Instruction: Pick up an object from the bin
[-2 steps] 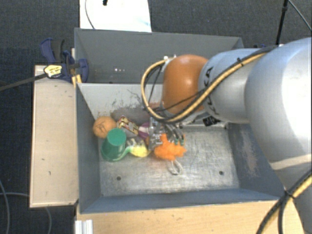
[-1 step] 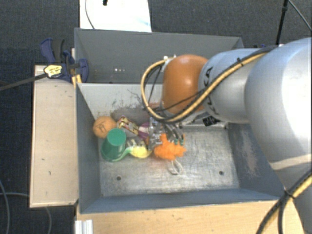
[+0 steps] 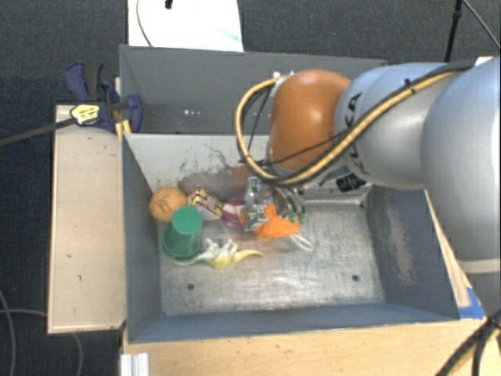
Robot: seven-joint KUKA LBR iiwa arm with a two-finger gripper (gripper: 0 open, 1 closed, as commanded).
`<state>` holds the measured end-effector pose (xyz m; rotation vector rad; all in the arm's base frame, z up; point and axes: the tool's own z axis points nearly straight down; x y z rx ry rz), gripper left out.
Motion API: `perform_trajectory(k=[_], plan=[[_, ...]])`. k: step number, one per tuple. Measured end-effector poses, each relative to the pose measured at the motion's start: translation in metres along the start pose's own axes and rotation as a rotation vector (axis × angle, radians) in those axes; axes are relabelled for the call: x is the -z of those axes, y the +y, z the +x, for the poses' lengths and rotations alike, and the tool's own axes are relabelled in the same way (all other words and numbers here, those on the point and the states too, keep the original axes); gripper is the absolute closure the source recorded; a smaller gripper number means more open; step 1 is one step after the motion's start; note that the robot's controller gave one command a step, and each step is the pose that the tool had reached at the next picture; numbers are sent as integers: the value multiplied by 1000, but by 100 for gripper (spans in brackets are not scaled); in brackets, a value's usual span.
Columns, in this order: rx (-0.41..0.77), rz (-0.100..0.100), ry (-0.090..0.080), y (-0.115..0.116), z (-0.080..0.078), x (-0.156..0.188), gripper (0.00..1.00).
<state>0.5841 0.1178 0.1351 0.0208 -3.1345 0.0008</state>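
My gripper (image 3: 272, 210) is low in the middle of the bin, under the arm's orange cover. It stands right over a small orange toy (image 3: 279, 227) lying on the bin floor. A purple and white thing (image 3: 233, 211) lies just left of the gripper, touching it or nearly so. A clear plastic piece (image 3: 303, 244) sticks out from under the orange toy on its right. Whether the orange toy is gripped cannot be made out.
Further left a green cup (image 3: 184, 233) stands upside down, with an orange-brown ball (image 3: 167, 204) behind it and a yellow-white toy animal (image 3: 225, 255) in front. A small striped thing (image 3: 202, 200) lies between ball and purple thing. The arm covers the bin's right rear.
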Motion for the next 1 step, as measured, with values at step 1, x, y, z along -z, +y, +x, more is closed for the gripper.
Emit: perform_trajectory(k=[1], plan=[[49,0,-5,-11,13,85,100]])
